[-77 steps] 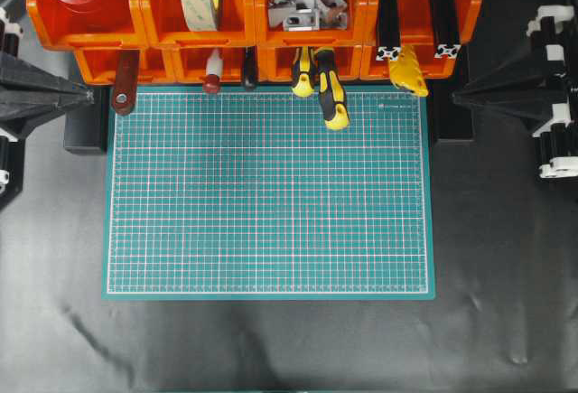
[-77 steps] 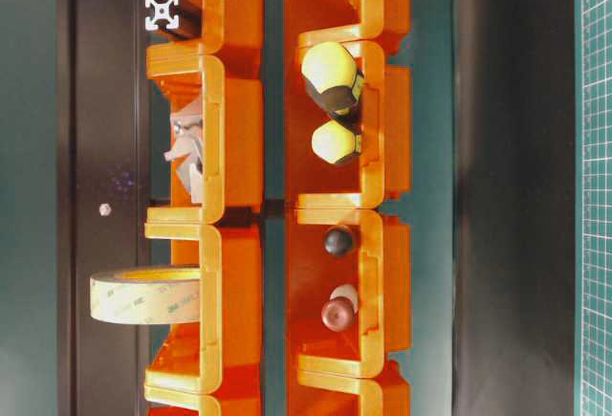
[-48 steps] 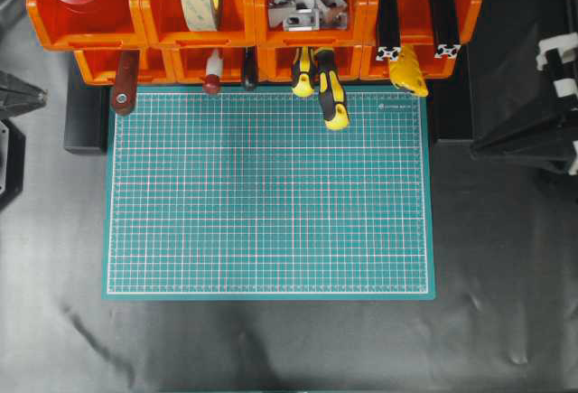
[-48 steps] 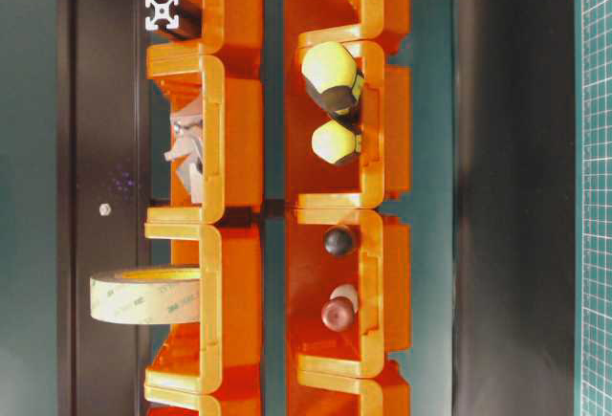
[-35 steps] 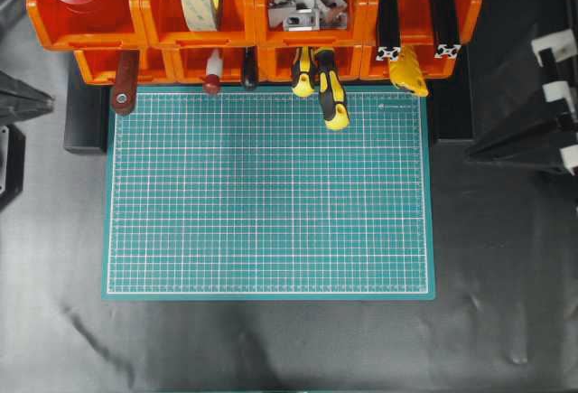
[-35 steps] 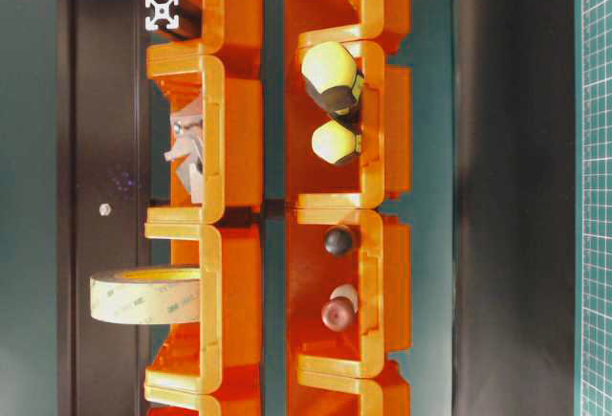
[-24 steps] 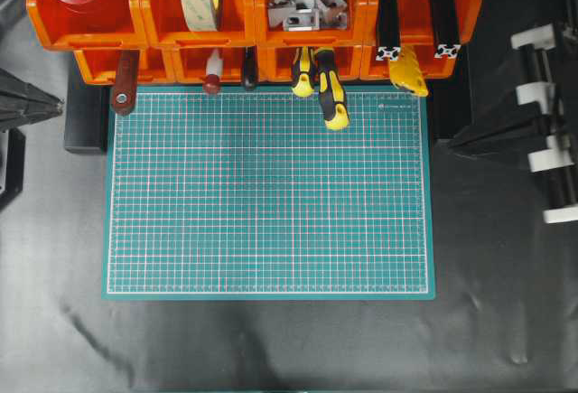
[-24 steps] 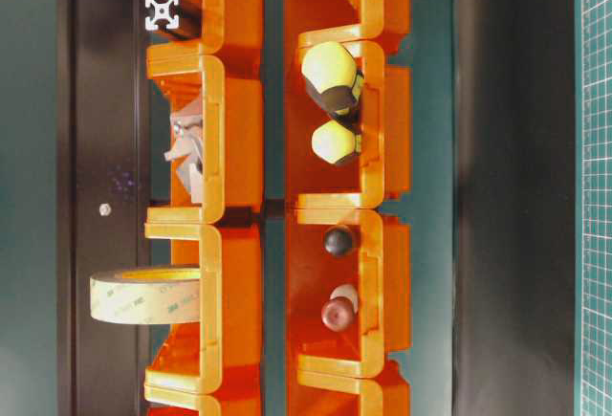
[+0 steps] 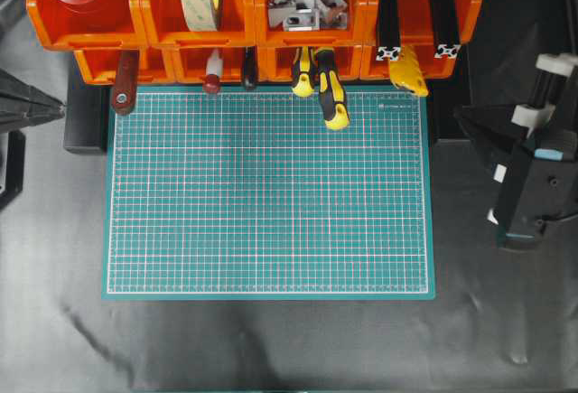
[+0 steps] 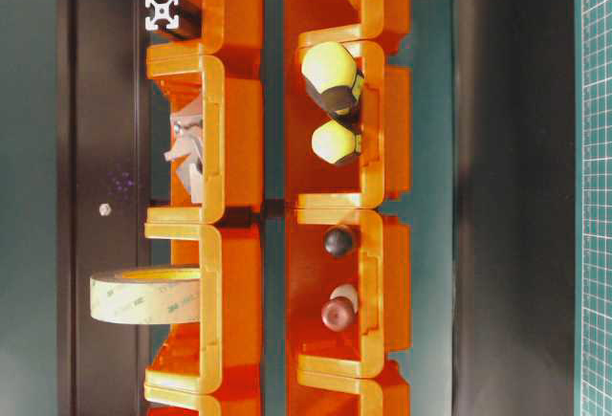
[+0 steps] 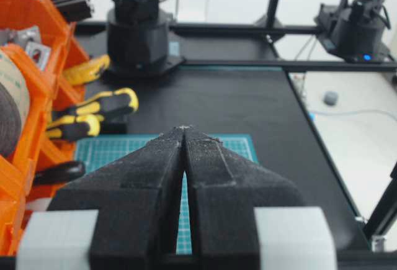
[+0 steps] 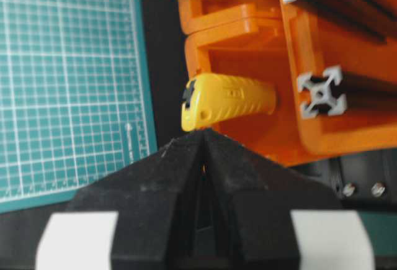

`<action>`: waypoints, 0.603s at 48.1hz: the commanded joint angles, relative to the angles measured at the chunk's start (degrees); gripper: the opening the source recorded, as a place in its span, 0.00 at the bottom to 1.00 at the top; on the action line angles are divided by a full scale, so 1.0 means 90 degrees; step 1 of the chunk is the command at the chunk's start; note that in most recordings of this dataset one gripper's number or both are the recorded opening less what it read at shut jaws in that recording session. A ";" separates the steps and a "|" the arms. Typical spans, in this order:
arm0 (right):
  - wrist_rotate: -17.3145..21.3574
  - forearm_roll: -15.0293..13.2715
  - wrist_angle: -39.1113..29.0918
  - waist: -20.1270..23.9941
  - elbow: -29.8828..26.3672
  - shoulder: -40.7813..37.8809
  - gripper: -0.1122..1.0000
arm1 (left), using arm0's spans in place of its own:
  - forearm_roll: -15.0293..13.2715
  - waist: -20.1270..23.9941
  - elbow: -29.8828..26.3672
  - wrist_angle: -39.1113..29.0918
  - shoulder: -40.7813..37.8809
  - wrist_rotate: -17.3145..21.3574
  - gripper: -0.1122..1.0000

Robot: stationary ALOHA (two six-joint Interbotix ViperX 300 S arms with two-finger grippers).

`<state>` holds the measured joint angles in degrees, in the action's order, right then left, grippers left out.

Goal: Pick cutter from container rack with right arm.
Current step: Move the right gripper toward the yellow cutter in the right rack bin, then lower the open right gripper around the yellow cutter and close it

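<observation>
Swinging inward, right arm's tool (image 12: 203,135) now points at cutter (image 12: 226,101).

Container rack (image 9: 253,27) standing along the far edge of the mat (image 9: 268,192), cutter (image 9: 408,71) poking out of its lower right bin, screwdrivers (image 9: 327,86) lying one bin left, right tool (image 9: 470,120) hanging right of the mat.

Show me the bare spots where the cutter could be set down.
The green mat is bare below the screwdriver handles overhanging its top edge. Black tabletop below the mat is free. Crowded: the rack along the top, and the right gripper beside the mat's right edge.
</observation>
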<state>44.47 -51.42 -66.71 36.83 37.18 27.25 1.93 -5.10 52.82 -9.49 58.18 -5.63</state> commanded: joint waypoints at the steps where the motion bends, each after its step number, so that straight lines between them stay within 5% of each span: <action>1: 0.0352 -0.0186 0.0205 0.0059 0.0254 -0.0088 0.10 | 0.0020 -0.0010 -0.0146 0.0020 -0.0059 -0.0010 0.10; 18: 0.0371 -0.0332 0.0361 0.0000 0.0635 -0.0391 0.12 | 0.0020 -0.0010 -0.0107 -0.0088 -0.0059 -0.0010 0.10; 22: 0.0371 -0.0352 0.0430 -0.0068 0.0723 -0.0410 0.23 | 0.0020 -0.0020 -0.0098 -0.0088 -0.0059 -0.0010 0.10; 29: 0.0400 -0.0537 0.0732 -0.0332 0.0820 -0.0488 0.58 | 0.0020 -0.0010 -0.0098 -0.0088 -0.0059 -0.0020 0.10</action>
<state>47.81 -54.76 -61.88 35.16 44.82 23.12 1.93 -5.10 52.82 -10.46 58.18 -5.63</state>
